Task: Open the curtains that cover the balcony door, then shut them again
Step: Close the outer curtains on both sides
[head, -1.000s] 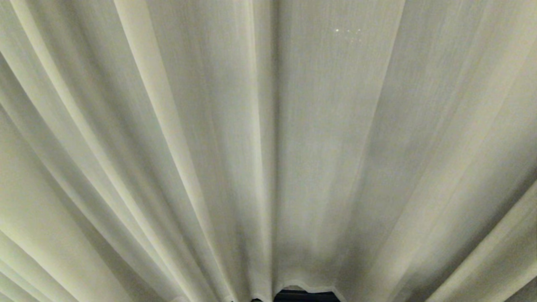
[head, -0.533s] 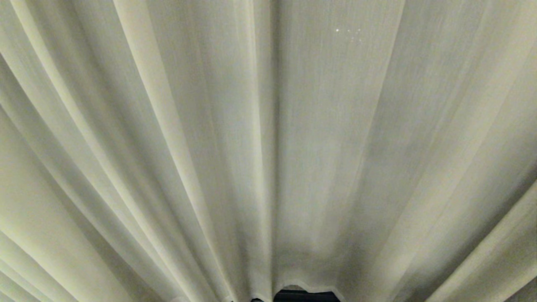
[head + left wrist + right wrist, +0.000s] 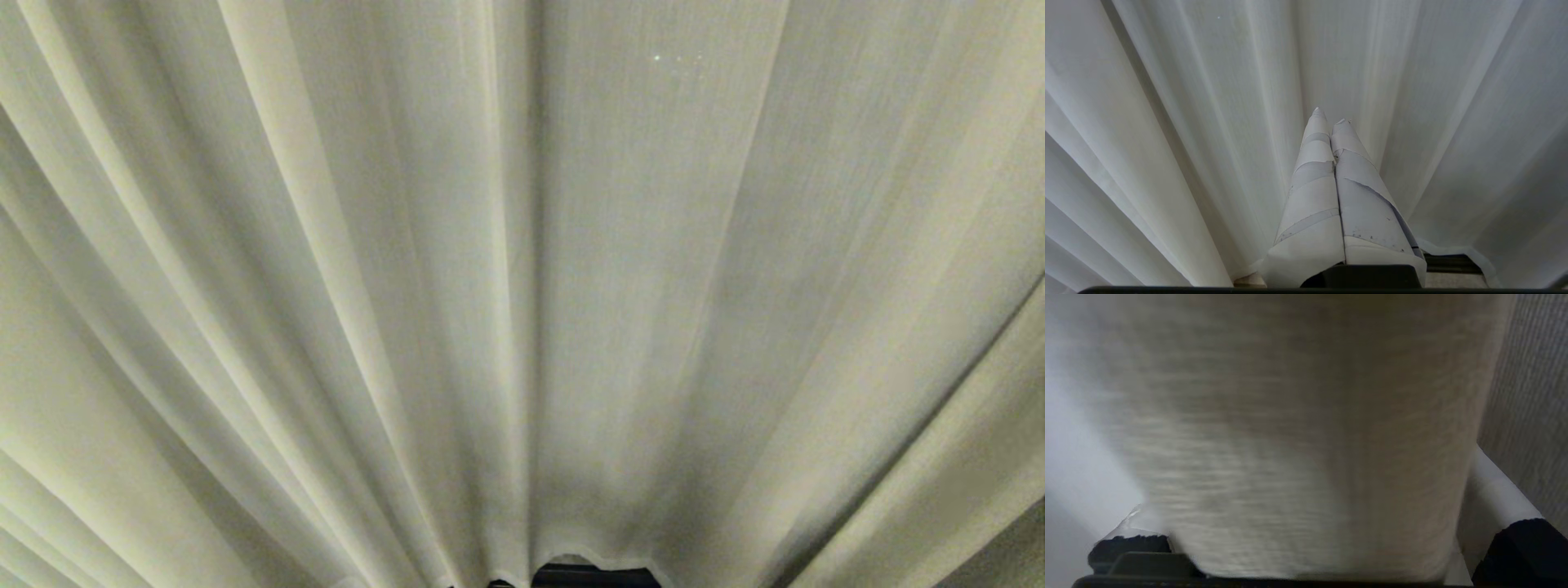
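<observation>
Curtains (image 3: 408, 286) drawn fully across, filling the head view from 9 o'clock to 3 o'clock. Opening apparently not begun: no gap between the two panels, only a close seam running up from 6 o'clock toward 12. Both halves of the task left to do, judging by this: parting first, then drawing shut again.

Cream woven cloth, hanging in long soft folds that fan outward from 6 o'clock; thin enough to pass a few pinpoints of light near 1 o'clock. Hemmed lower edge lifted a little at 6 o'clock, showing a dark strip beneath, probably the bottom of the balcony door (image 3: 592, 576); nothing else of the door visible.

Left claw (image 3: 1329, 116) pressed together, wrapped in pale tape, pointing at the folds without gripping any; whether touching, impossible to tell.

Right claw (image 3: 1306, 522) spread wide, with a broad fold of the cloth lying between its two fingers (image 3: 1494, 494) and close against the camera. Not pinching yet. Likely setting up to catch the right-hand panel's fold for the first pull. Absent from the head view.
</observation>
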